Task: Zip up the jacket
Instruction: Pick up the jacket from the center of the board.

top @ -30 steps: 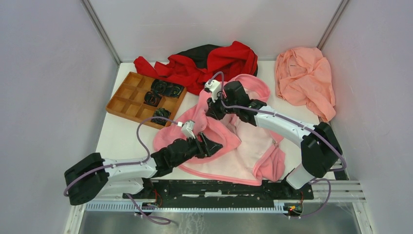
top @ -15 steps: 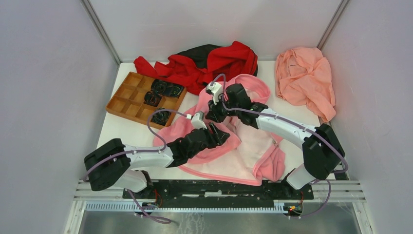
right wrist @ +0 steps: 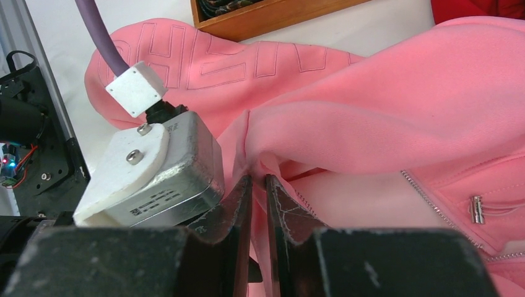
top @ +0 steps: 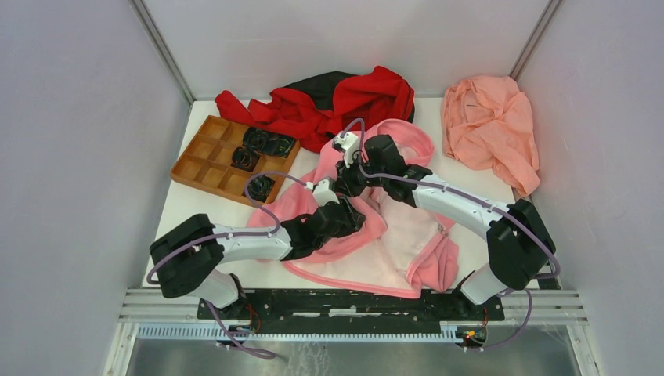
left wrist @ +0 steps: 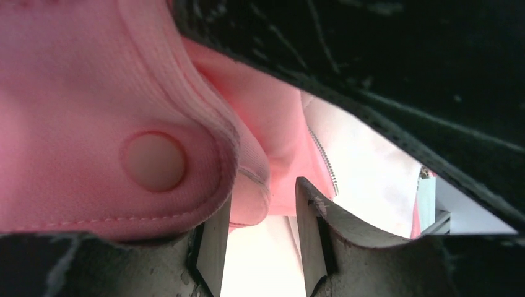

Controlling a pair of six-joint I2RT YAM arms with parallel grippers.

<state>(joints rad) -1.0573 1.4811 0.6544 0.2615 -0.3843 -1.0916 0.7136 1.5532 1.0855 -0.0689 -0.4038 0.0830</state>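
Observation:
The bright pink jacket (top: 395, 239) lies crumpled and unzipped in the middle of the table, its paler lining showing. My right gripper (top: 343, 184) is shut on a raised fold of the jacket's front edge (right wrist: 258, 182), with zipper teeth (right wrist: 427, 198) and a small metal pull (right wrist: 477, 209) to its right. My left gripper (top: 356, 215) is open just below the right one. In the left wrist view its jaws (left wrist: 263, 210) stand apart. A hem with a round snap (left wrist: 153, 162) rests against the left finger, and zipper teeth (left wrist: 325, 161) run beyond.
A wooden compartment tray (top: 205, 160) with black items stands at the back left. A red-and-black garment (top: 337, 98) lies at the back, and a salmon-peach cloth (top: 489, 125) at the back right. Enclosure walls stand on both sides.
My left arm has swung forward and to the right, bringing its gripper up under the fold that the right gripper holds. The right gripper has hardly moved.

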